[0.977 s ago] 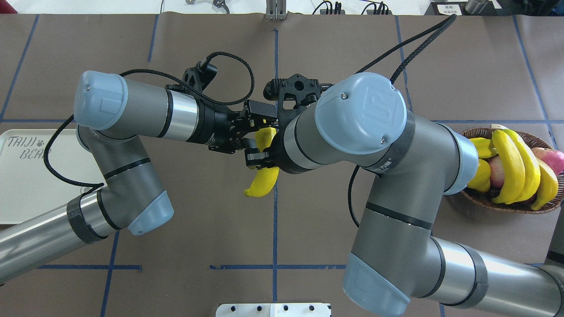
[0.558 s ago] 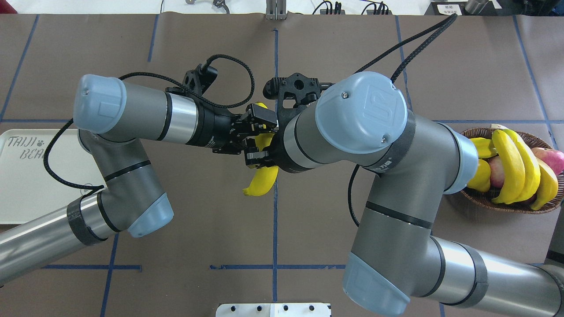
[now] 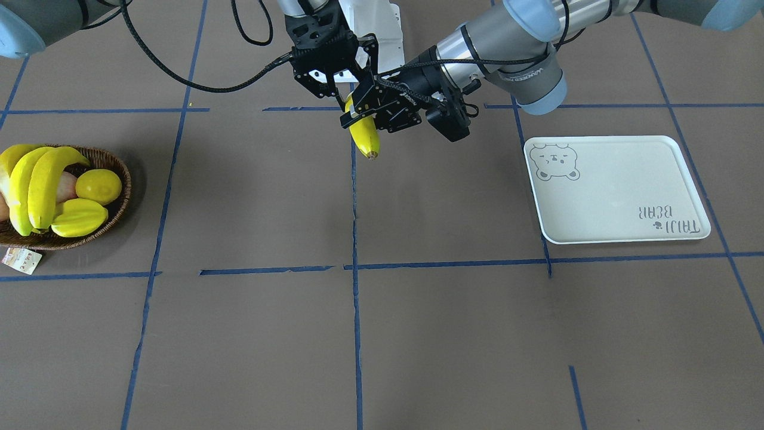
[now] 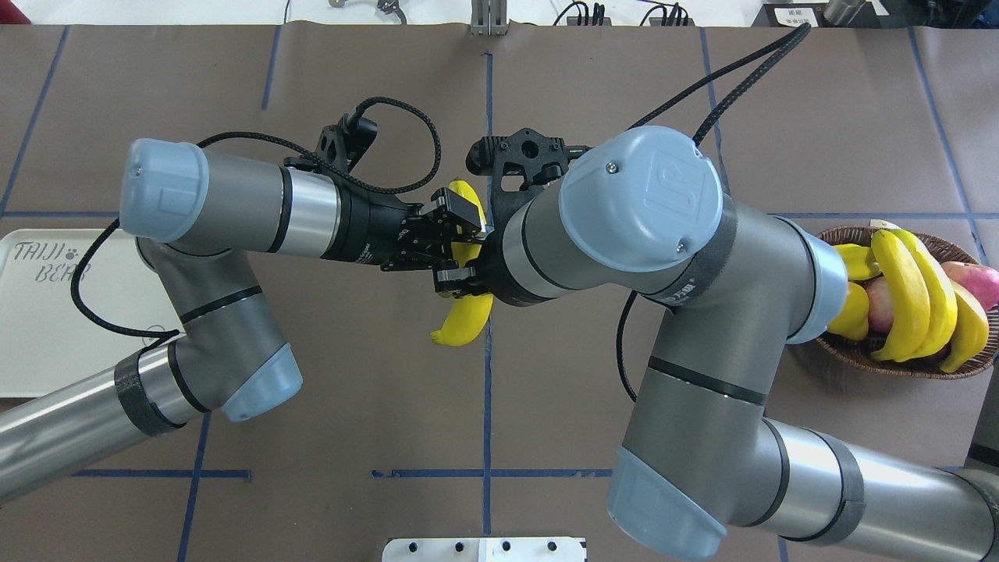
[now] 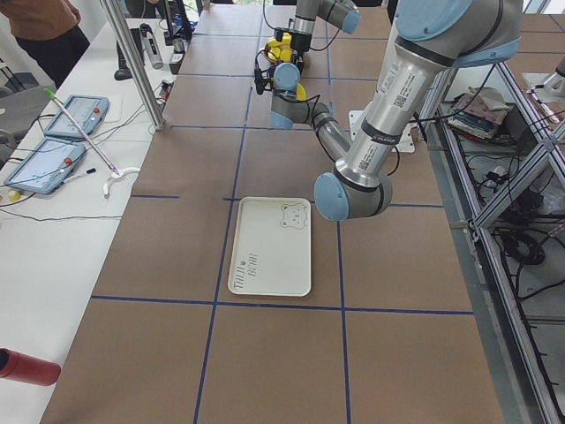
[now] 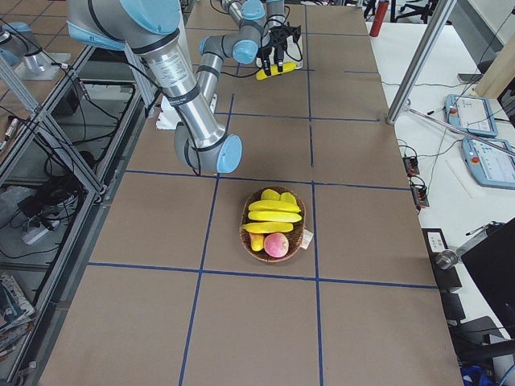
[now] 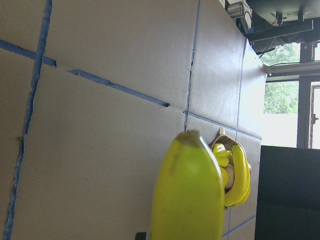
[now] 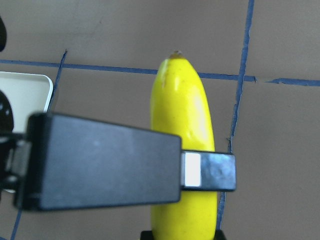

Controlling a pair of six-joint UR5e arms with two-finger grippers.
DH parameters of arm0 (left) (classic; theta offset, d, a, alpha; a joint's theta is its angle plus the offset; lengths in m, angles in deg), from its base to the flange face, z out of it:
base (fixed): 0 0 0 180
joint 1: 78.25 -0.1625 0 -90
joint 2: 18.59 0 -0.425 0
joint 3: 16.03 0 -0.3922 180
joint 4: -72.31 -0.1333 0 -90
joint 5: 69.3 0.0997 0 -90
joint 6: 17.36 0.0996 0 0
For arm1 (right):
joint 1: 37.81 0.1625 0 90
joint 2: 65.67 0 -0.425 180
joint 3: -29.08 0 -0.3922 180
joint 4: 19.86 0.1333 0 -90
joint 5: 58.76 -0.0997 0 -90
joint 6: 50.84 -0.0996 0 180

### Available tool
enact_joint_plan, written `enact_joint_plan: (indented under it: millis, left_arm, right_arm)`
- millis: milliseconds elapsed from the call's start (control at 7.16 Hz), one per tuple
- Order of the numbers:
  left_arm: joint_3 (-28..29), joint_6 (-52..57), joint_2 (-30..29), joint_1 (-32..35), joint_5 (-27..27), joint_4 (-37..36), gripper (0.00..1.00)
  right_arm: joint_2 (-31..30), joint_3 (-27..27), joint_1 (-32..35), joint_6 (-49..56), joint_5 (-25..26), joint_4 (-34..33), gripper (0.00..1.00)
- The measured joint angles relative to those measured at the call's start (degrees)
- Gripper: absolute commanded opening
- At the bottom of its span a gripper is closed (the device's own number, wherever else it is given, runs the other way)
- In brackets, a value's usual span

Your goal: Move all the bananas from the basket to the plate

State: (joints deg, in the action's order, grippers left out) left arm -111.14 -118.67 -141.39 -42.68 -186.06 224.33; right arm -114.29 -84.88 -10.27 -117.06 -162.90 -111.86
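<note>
One yellow banana (image 4: 467,321) hangs in mid-air over the table's centre line, also seen as the banana (image 3: 365,134) from the front. My right gripper (image 4: 462,282) is shut on its middle from above. My left gripper (image 4: 454,234) reaches in from the side, fingers closed around the same banana; one finger (image 8: 105,160) lies across the fruit in the right wrist view. Three more bananas (image 4: 909,300) lie in the wicker basket (image 4: 858,351) at far right. The white bear plate (image 4: 47,328) sits at far left with nothing on it.
The basket also holds a lemon (image 3: 98,185), a starfruit (image 3: 80,217) and a reddish apple (image 4: 975,281); a paper tag (image 3: 21,258) lies beside it. A white mounting block (image 4: 484,549) sits at the near table edge. Both arms cross above the table's middle.
My left gripper's fingers have narrowed around the banana. The right gripper and the banana have stayed almost still.
</note>
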Motion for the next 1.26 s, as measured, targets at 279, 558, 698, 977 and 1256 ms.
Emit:
enact_joint_plan:
  millis: [279, 558, 698, 977, 1256]
  left_arm:
    - [0.07, 0.03, 0.07, 0.03, 0.06, -0.09, 0.0]
    - [0.7, 0.11, 0.11, 0.23, 0.66, -0.76, 0.0]
    - [1.36, 0.11, 0.11, 0.86, 0.91, -2.83, 0.0]
    - [1.51, 0.22, 0.27, 3.81, 1.08, -13.78, 0.0]
    - [-0.08, 1.0, 3.76, 7.98, 0.7, -24.36, 0.0]
  right_arm:
    - [-0.02, -0.62, 0.06, -0.29, -0.34, 0.0, 0.99]
    - [-0.22, -2.2, 0.18, -0.94, -1.66, -0.02, 1.0]
    - [-0.45, -3.17, 0.24, -1.05, -1.93, -0.17, 0.99]
    - [-1.65, -5.18, 0.39, -1.3, -2.09, -0.69, 0.99]
    - [-3.91, -6.54, 0.94, -1.46, -2.07, -0.8, 0.99]
